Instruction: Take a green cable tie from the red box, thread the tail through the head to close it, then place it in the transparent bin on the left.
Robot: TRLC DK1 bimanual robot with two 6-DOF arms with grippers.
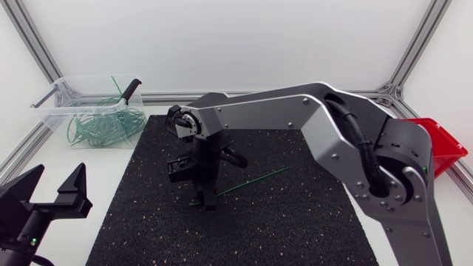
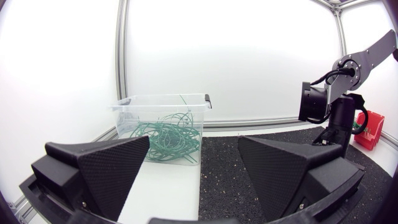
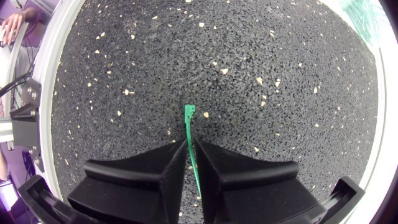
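Right arm (image 1: 295, 111) came in from the right and reached past the middle of the black mat (image 1: 295, 222). Its gripper (image 1: 205, 199) pointed straight down at the mat.

In the right wrist view, the right gripper (image 3: 189, 144) had its two fingers pressed almost together, pinching a single green cable tie (image 3: 189, 118) from both sides. The tie's head end stuck out just ahead of the fingertips, low over the speckled mat (image 3: 249, 74). The rest of the strap ran back between the fingers.

In the head view, the same cable tie (image 1: 255, 180) lay as a thin straight line on the mat, slanting away from the gripper toward the red box (image 1: 443, 144). The box sat at the table's right edge, partly hidden behind the arm. Some green ties could be seen in it from the left wrist.

Left gripper (image 1: 55, 181) sat at the near left corner, off the mat and over the white table (image 1: 111, 192). Its fingers were spread wide with nothing between them. The left wrist view showed the same for that gripper (image 2: 194, 146).

The transparent bin (image 1: 59, 111) stood at the far left corner, beside the mat. It held a loose tangle of green ties (image 1: 103, 127). From the left wrist the bin (image 2: 134, 115) was ahead of the open fingers, well apart from them. The right arm (image 2: 339, 106) stood over the mat (image 2: 224, 162) farther off, with the red box (image 2: 368, 129) behind it.
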